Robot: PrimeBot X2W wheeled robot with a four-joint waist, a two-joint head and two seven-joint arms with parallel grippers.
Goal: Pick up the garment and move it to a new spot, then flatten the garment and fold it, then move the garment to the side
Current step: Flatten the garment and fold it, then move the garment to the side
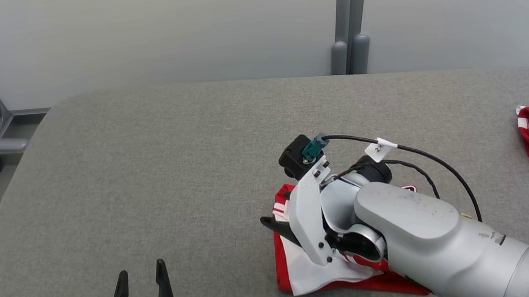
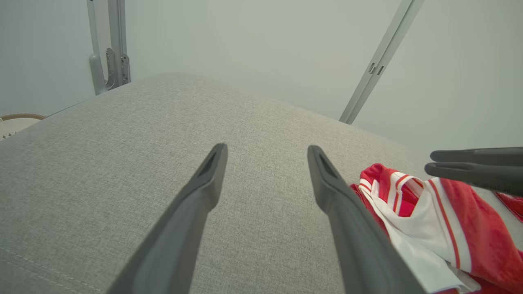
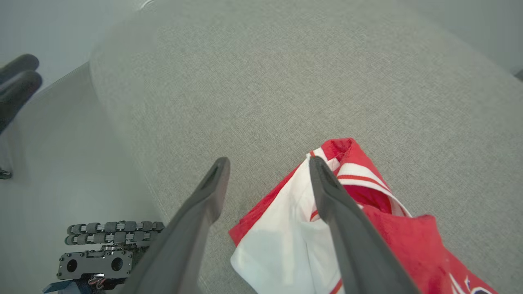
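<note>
garment [image 1: 313, 273]: red and white, folded, at 5 o'clock on grey table [image 1: 167, 157]. right gripper [image 3: 267, 163]: spread, empty, at its edge. left gripper [image 1: 140, 269]: spread, empty, 7 o'clock. risk: pinching only the top layer would likely undo the fold.

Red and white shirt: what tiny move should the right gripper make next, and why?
The right gripper hangs open over the bunched garment on the grey cushion, pinching nothing. So it should probably dip down and close on the cloth's edge, ready to carry it aside.
</note>
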